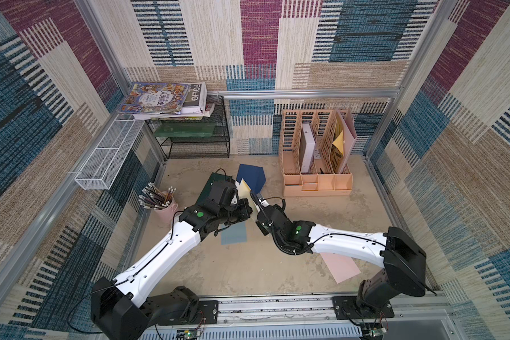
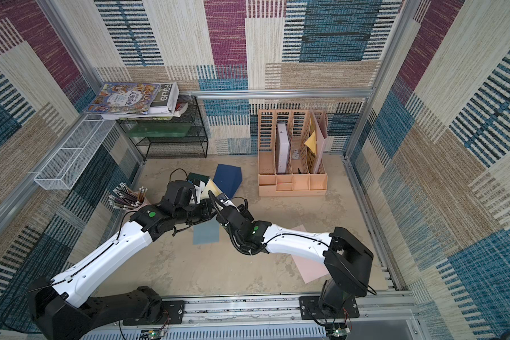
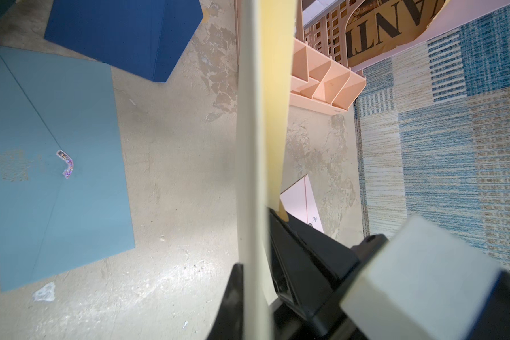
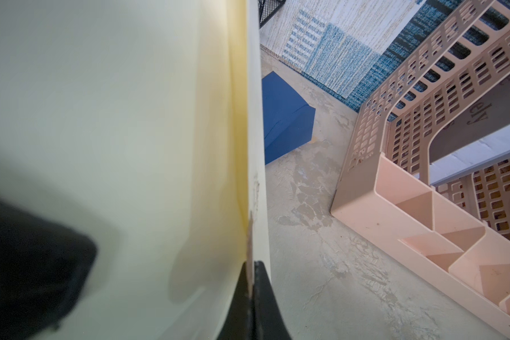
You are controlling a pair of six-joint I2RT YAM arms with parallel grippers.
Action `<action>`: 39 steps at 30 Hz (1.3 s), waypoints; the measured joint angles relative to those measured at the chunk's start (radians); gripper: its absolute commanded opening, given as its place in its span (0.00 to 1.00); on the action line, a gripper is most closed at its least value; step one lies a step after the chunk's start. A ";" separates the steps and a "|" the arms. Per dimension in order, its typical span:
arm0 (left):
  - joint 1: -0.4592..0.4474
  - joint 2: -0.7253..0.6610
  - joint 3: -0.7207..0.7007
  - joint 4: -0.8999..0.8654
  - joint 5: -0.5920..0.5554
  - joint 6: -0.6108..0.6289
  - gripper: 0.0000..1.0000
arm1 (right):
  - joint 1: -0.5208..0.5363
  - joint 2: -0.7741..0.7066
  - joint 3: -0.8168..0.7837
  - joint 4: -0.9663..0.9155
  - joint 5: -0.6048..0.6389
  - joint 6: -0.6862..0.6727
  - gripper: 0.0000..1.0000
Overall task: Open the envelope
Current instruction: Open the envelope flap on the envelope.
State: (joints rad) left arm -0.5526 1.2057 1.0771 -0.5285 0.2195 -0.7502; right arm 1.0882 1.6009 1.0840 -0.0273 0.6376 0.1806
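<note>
Pink paper sheet (image 1: 340, 266): flat on the table nearest the arm bases, partly under the right arm.
Light blue envelope (image 3: 53, 164): flat on the table below the two wrists, flap closed, with a small glittery sticker at the flap tip.
Left gripper (image 3: 255, 282): clenched on the lower edge of the cream-yellow paper envelope (image 3: 252, 132), which stands on edge above the table between the two arms.
Right gripper (image 4: 252, 279): clenched on a thin edge of the cream-yellow envelope; its pale face fills most of the right wrist view.
Envelope position: lifted off the table at mid-table, pinched by both grippers, seen in a top view (image 1: 246, 190) as a pale sliver between the two black wrists.
Pink pencil cup (image 1: 165, 210): just beside the left arm, full of pencils.
Dark green folder (image 1: 208, 188): lies under the left wrist.
Dark blue folded card (image 1: 252, 175): on the table just beyond the grippers.
Peach plastic desk organiser (image 1: 317, 181): farther back to the right, holding papers upright.
Black wire shelf (image 1: 199, 141): at the back wall, with books stacked on top.
</note>
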 measured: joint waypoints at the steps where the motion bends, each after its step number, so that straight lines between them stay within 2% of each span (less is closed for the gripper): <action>1: 0.000 -0.008 -0.005 0.000 0.000 0.003 0.00 | -0.005 -0.011 -0.006 0.003 -0.014 -0.001 0.00; 8: 0.001 -0.038 -0.018 -0.003 -0.004 0.035 0.00 | -0.072 -0.098 -0.060 0.033 -0.159 0.014 0.00; 19: 0.026 -0.050 -0.015 -0.037 0.006 0.084 0.00 | -0.227 -0.256 -0.183 0.109 -0.544 0.113 0.00; 25: 0.030 -0.051 -0.012 -0.039 0.043 0.092 0.00 | -0.246 -0.271 -0.201 0.125 -0.636 0.138 0.00; 28: 0.030 -0.046 -0.012 -0.025 0.077 0.083 0.00 | -0.249 -0.262 -0.191 0.122 -0.638 0.140 0.08; 31: 0.032 -0.030 -0.007 -0.018 0.102 0.080 0.00 | -0.251 -0.239 -0.164 0.108 -0.631 0.141 0.32; 33: 0.031 -0.021 -0.006 -0.019 0.123 0.080 0.00 | -0.250 -0.223 -0.141 0.106 -0.630 0.138 0.43; 35: 0.031 -0.017 -0.003 -0.019 0.138 0.078 0.00 | -0.247 -0.210 -0.122 0.105 -0.615 0.136 0.48; 39: 0.030 -0.011 -0.003 -0.026 0.155 0.079 0.00 | -0.240 -0.193 -0.095 0.102 -0.585 0.132 0.50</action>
State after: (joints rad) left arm -0.5228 1.1946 1.0737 -0.5541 0.3748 -0.6716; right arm 0.8478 1.4075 0.9886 0.0746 0.0525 0.3122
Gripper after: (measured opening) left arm 0.051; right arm 0.499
